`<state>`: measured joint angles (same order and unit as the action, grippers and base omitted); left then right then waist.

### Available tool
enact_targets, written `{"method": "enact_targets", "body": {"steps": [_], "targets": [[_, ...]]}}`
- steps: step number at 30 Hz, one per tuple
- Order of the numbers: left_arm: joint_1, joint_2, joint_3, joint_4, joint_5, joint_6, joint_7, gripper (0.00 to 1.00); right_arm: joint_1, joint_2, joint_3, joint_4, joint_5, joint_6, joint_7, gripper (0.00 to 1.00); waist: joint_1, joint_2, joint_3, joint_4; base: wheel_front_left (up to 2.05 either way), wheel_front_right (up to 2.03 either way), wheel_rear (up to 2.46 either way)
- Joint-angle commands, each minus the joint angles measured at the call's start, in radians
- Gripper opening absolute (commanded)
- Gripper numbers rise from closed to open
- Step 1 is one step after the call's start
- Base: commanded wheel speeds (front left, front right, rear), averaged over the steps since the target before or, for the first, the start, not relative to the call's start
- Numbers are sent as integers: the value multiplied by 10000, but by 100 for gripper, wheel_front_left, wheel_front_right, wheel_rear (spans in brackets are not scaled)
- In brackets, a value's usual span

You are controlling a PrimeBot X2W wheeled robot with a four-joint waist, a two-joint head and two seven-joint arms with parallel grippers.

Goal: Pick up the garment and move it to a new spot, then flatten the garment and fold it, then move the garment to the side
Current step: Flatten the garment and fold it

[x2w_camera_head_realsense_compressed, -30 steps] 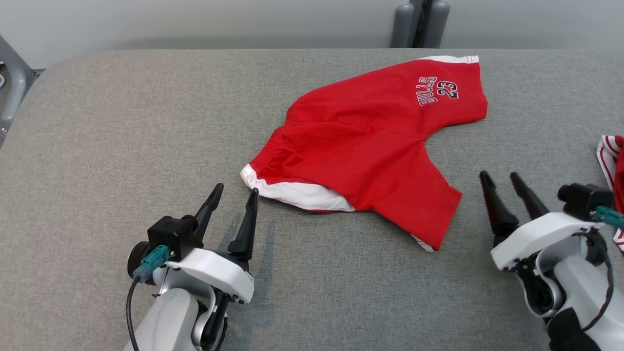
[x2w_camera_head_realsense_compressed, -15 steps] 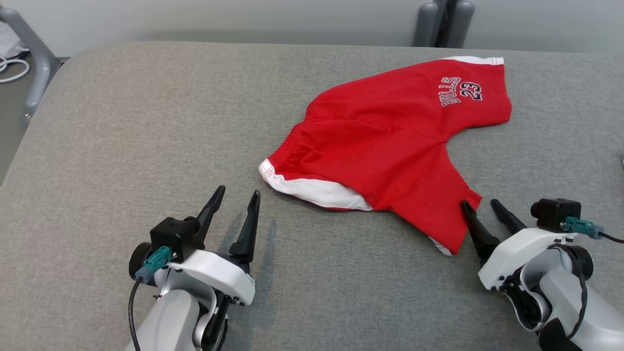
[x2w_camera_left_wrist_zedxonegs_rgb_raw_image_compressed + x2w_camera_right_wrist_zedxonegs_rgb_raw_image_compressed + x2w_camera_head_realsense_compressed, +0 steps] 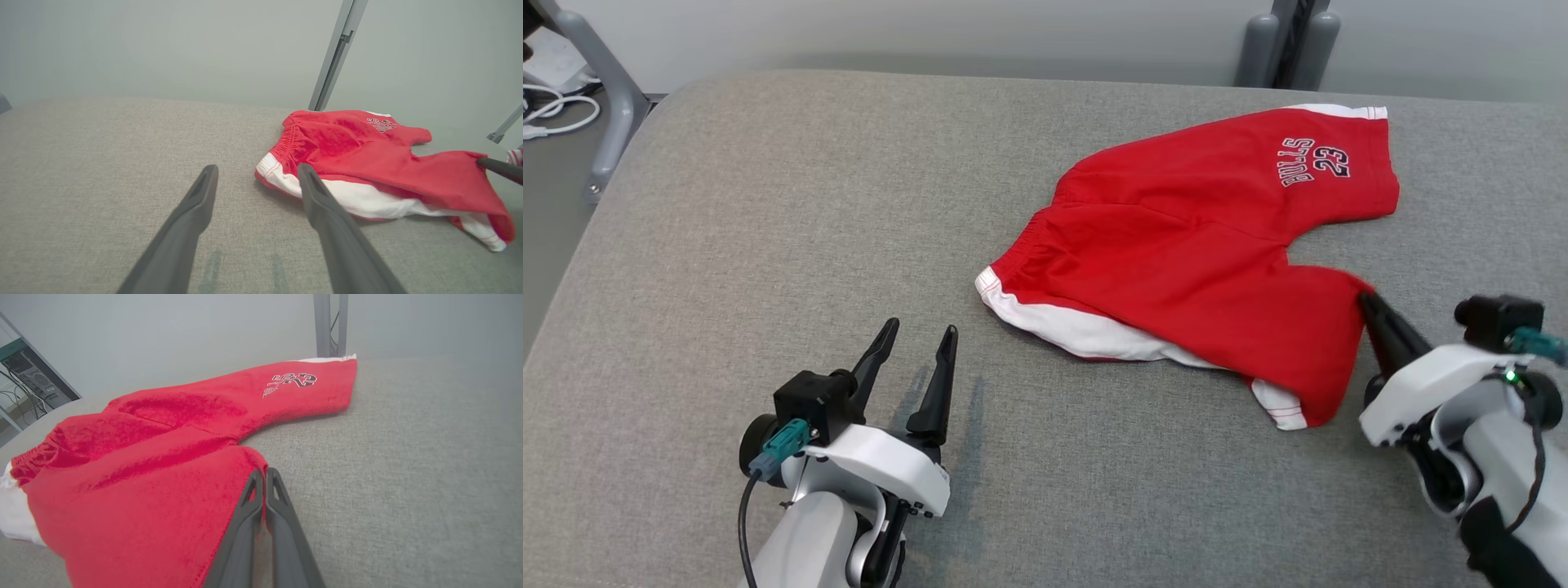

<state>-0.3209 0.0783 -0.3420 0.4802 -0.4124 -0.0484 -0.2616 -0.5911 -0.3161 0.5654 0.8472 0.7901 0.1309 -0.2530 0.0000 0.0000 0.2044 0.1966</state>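
Grey table (image 3: 768,204), pale wall (image 3: 931,33) — red shorts (image 3: 1176,245)

Robotics lab or test room, grey fabric-covered table (image 3: 768,204), plain pale wall (image 3: 163,49), grey metal stand leg (image 3: 600,62), loose white cables (image 3: 564,114) on floor, computer tower (image 3: 34,379) on shelving

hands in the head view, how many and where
2. The left hand is at lower left, open, on the near side of the shorts and apart from them. The right hand is at the right, shut on the shorts' near leg.
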Motion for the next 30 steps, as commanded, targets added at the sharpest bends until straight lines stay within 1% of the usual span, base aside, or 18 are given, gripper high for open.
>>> {"method": "enact_targets", "body": {"steps": [1, 8, 13, 14, 15, 18, 23, 26, 30], "targets": [[33, -1, 28, -47, 6, -13, -42, 100, -319, -240, -112, -89, -161, -4, -91, 0, 0, 0, 17, 48, 0, 0, 0], [-76, -72, -48, -64, 24, -70, -43, 100, -1123, -774, -378, 210, -574, -4, -126, 0, 0, 0, 180, 309, 0, 0, 0], [-136, -109, -59, -56, 52, -85, -42, 100, -1743, -1029, -165, 609, -843, -4, 186, 0, 0, 0, 348, 517, 0, 0, 0], [-148, -109, -43, -58, 57, -88, -42, 100, -1879, -1099, -176, 741, -919, -6, 171, 39, 0, 0, 376, 534, 0, 0, 0], [-163, -119, -30, -64, 66, -92, -42, 100, -1991, -1134, -188, 955, -969, -6, 164, 100, 0, 0, 401, 545, 0, 0, 0], [-171, -137, 6, -62, 89, -76, -42, 100, -2272, -1034, -28, 1425, -1418, -6, 43, 100, 0, 0, 436, 518, 0, 0, 0], [-84, -119, 113, 2, 118, -71, -42, 100, -1987, -505, -341, 1550, -1439, -6, -120, 100, 0, 0, 280, 142, 0, 0, 0], [-7, -87, 221, 37, 74, -125, -42, 100, -1497, -273, -769, 963, -1425, -6, -138, 100, 0, 0, 98, -211, 0, 0, 0], [129, -13, 450, 106, -51, -130, -42, 100, -250, 77, -1622, -189, -1568, -4, -130, 100, 0, 0, -196, -826, 0, 0, 0]]}}
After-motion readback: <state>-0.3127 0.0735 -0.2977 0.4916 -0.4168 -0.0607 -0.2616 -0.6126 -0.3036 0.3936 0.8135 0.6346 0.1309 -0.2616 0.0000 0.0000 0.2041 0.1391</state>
